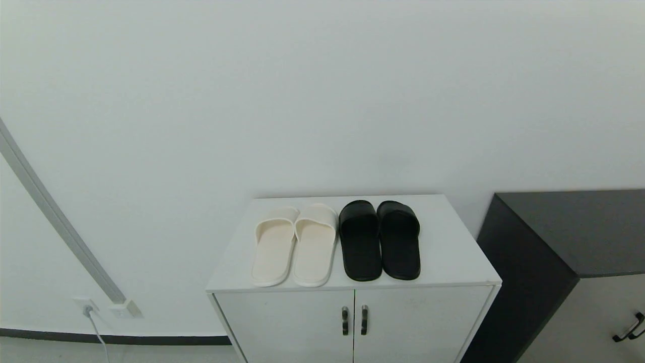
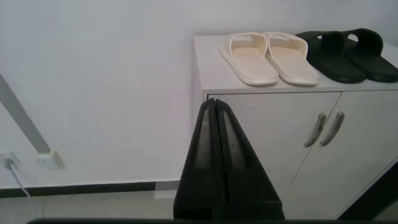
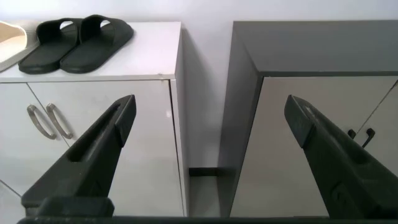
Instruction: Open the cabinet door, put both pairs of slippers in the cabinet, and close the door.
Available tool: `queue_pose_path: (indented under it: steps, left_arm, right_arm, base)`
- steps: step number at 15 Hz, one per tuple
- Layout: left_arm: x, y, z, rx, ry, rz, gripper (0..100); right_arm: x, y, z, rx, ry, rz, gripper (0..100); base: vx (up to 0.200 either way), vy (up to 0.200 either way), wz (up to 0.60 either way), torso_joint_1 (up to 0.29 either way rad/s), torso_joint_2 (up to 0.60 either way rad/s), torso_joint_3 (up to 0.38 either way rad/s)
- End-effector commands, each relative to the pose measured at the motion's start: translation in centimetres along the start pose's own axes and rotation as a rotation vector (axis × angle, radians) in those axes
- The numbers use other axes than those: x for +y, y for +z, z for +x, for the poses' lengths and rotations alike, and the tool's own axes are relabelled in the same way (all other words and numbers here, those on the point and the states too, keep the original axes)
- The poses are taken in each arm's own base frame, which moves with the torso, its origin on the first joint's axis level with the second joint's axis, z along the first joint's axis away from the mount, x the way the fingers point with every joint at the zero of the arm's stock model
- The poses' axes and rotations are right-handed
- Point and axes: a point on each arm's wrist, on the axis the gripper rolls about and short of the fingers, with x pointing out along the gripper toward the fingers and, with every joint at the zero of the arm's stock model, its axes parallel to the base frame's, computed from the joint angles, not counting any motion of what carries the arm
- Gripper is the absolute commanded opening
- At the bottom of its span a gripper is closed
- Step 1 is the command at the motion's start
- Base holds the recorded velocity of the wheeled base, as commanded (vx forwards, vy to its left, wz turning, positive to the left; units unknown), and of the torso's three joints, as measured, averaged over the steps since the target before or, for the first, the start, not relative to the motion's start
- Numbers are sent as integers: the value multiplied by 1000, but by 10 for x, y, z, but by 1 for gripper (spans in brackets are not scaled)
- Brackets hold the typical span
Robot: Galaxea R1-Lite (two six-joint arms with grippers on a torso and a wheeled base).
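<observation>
The low white two-door cabinet (image 1: 456, 257) stands against the wall, and both its doors are shut, the left door (image 1: 287, 325) and the right door (image 1: 418, 322) meeting at a thin seam in the middle. Two short, upright metal bar handles (image 1: 345, 320) sit just beside that seam, one on each door.

On the cabinet's flat top lie both pairs of slippers, side by side in one row, toes towards the wall and heels near the front edge. The pair of cream foam slide slippers (image 1: 305, 247) is on the left half. The pair of black rubber slide slippers (image 1: 370, 247) is just to its right, with the inner cream slipper and the inner black one touching or nearly so. Within each pair the two slippers lie close together.

The left gripper (image 2: 215, 109) hangs in front of the cabinet's left door, below the level of the top, with its two black fingers pressed flat together and nothing between them. The right gripper (image 3: 209, 106) is spread wide and empty, held low before the gap between the white cabinet's right side and its neighbour.

That neighbour is a dark grey cabinet (image 1: 569, 227) with a pale front and black handles (image 1: 627, 330). A grey conduit strip (image 1: 50, 212) slants down the pale wall to a white socket (image 1: 84, 305), and a white cable (image 1: 98, 335) hangs from another socket just left of it.
</observation>
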Motion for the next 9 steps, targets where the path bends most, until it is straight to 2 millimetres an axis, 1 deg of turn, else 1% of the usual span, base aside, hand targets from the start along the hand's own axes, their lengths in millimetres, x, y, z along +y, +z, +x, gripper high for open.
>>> queue_pose_path:
  steps: [1,5,7,9]
  left_arm:
    - [0,0,0,0,0,0,0]
    - [0,0,0,1,0,0,0]
    - [0,0,0,1,0,-2,0]
    - [0,0,0,1,0,0,0]
  right_arm:
    - [0,0,0,2,0,-1,100]
    - [0,0,0,1,6,2,100]
    - [1,0,0,-3,53,-1,100]
    - [1,0,0,-3,55,-1,100]
  base:
    - [0,0,0,0,0,0]
    - [0,0,0,0,0,0]
    - [0,0,0,0,0,0]
    - [0,0,0,0,0,0]
